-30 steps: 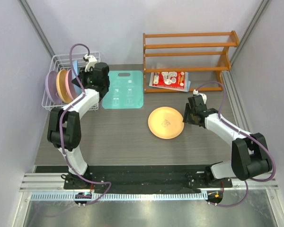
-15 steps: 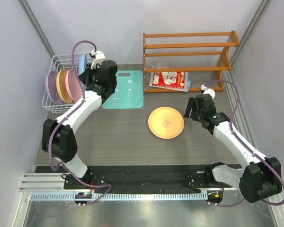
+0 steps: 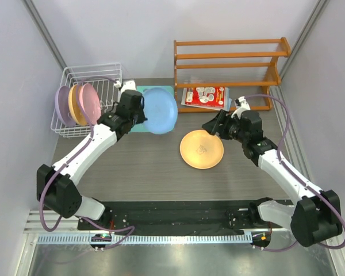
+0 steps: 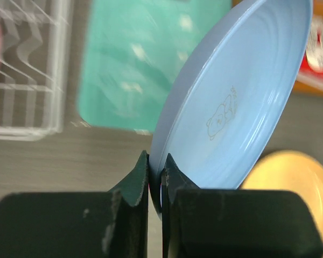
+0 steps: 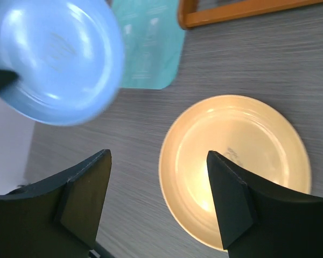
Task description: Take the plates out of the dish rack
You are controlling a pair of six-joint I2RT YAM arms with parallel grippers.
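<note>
My left gripper [image 3: 141, 110] [image 4: 155, 162] is shut on the rim of a light blue plate [image 3: 160, 110] [image 4: 231, 113], held tilted on edge above the teal board, right of the dish rack [image 3: 92, 73] [image 4: 27, 70]. Standing in the rack's slots are a lavender plate [image 3: 61, 106], an orange plate [image 3: 75, 104] and a pink plate [image 3: 90, 102]. A yellow plate [image 3: 201, 149] [image 5: 237, 166] lies flat on the table. My right gripper [image 3: 211, 127] [image 5: 158, 156] hovers open over the yellow plate's back edge, holding nothing. The blue plate [image 5: 56, 59] shows at the upper left of the right wrist view.
A teal cutting board [image 4: 134, 59] [image 5: 151, 48] lies beneath the blue plate. An orange wooden shelf [image 3: 230, 57] stands at the back right, with a red and white packet [image 3: 206, 96] under it. Grey walls close in both sides.
My left gripper has lifted the blue plate out of the rack and carried it right, over the cutting board. My right gripper has opened wider and turned left above the yellow plate.
</note>
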